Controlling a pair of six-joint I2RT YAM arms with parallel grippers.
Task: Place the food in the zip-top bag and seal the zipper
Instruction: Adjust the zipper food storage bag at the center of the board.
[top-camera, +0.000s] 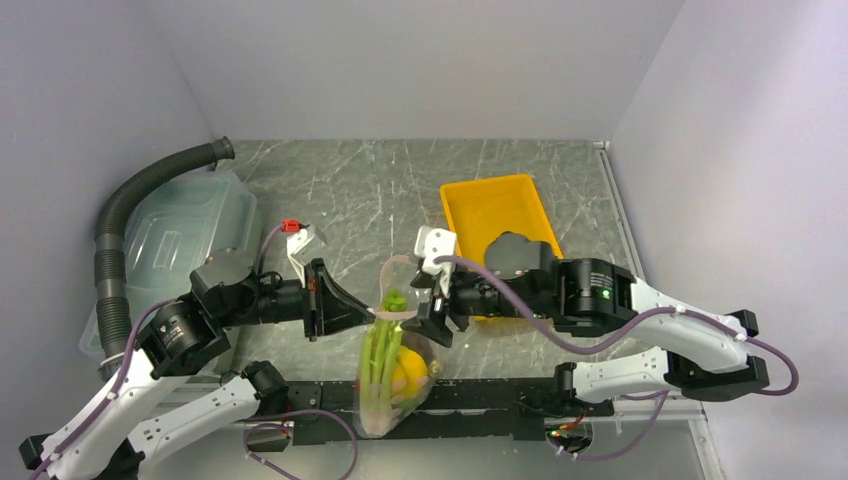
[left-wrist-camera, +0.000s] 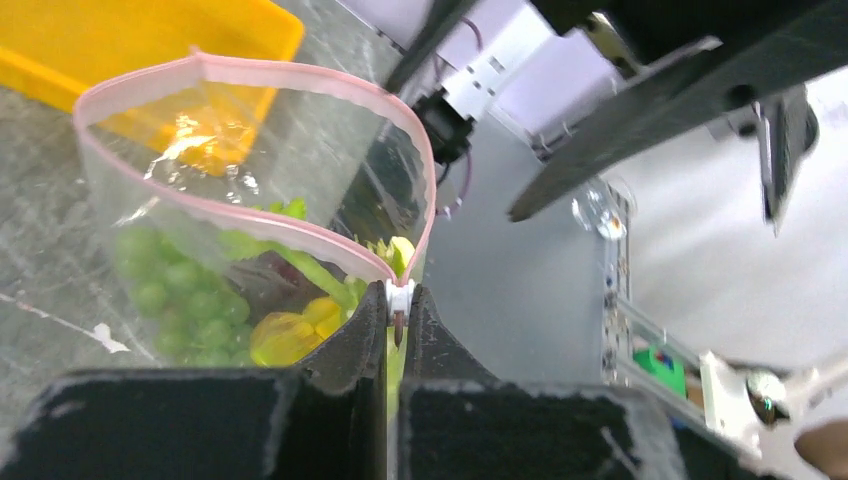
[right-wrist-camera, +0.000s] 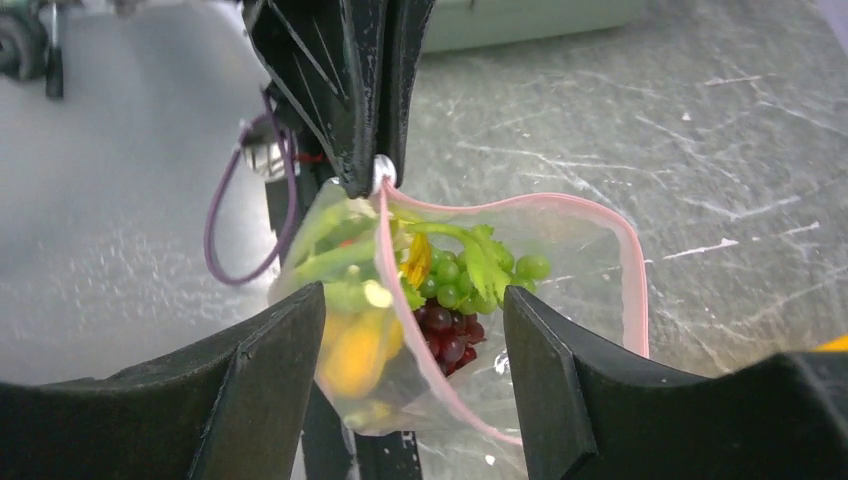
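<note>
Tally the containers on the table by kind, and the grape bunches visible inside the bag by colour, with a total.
Clear zip-top bag: 1
Yellow tray: 1
Translucent lidded bin: 1
Green grape bunch: 1
Dark grape bunch: 1
Total: 5

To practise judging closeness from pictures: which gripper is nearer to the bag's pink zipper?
Left. The left gripper is shut on one end of the zipper, pinching it. The right gripper is open and straddles the bag, apparently clear of the strip.
</note>
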